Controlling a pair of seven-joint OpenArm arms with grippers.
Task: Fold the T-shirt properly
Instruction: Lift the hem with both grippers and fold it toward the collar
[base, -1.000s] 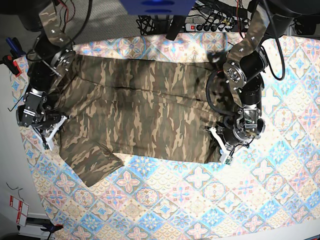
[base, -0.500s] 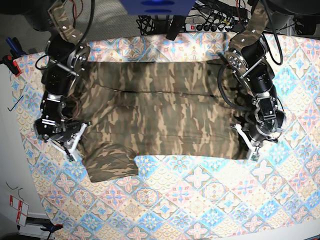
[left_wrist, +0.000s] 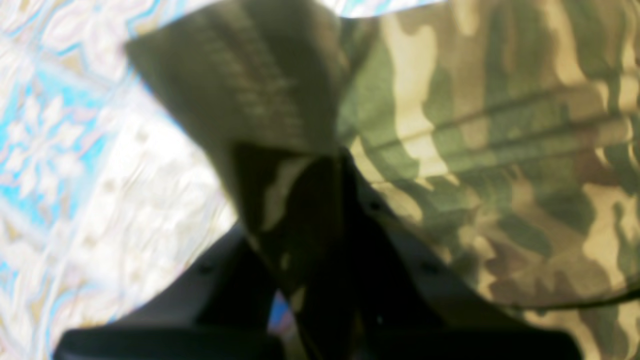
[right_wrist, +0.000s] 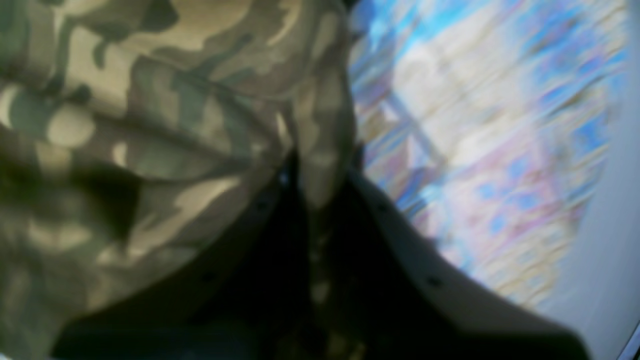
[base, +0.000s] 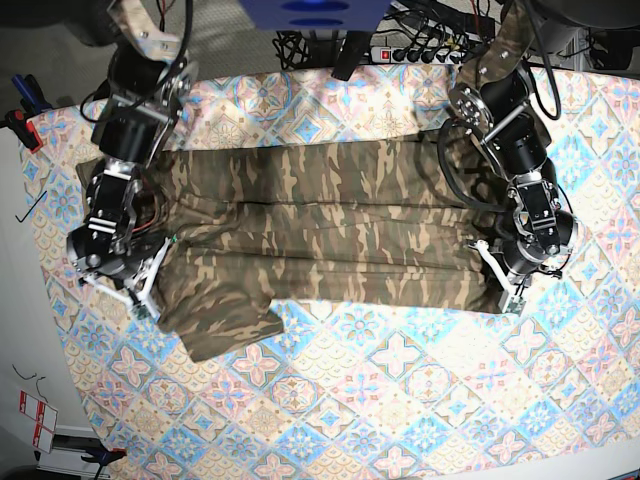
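Note:
The camouflage T-shirt (base: 320, 230) lies stretched sideways across the table, one short sleeve (base: 230, 325) sticking out at its near left corner. My left gripper (base: 505, 288), at the right of the base view, is shut on the shirt's near right corner. In the left wrist view the T-shirt (left_wrist: 475, 150) bunches into a fold between the left gripper (left_wrist: 320, 170). My right gripper (base: 140, 292), at the base view's left, is shut on the shirt's left edge near the sleeve. The right wrist view is blurred, with the T-shirt (right_wrist: 150, 125) pinched in the right gripper (right_wrist: 320, 175).
A pastel blue-pink patterned tablecloth (base: 400, 400) covers the table. A power strip (base: 420, 50) and cables lie beyond the far edge. Small tools (base: 22, 110) sit off the table's left side. White floor runs along the left.
Both grippers have shifted to the right in the base view, pulling the shirt taut into a flatter, wider band. The far hem has slid toward the near side.

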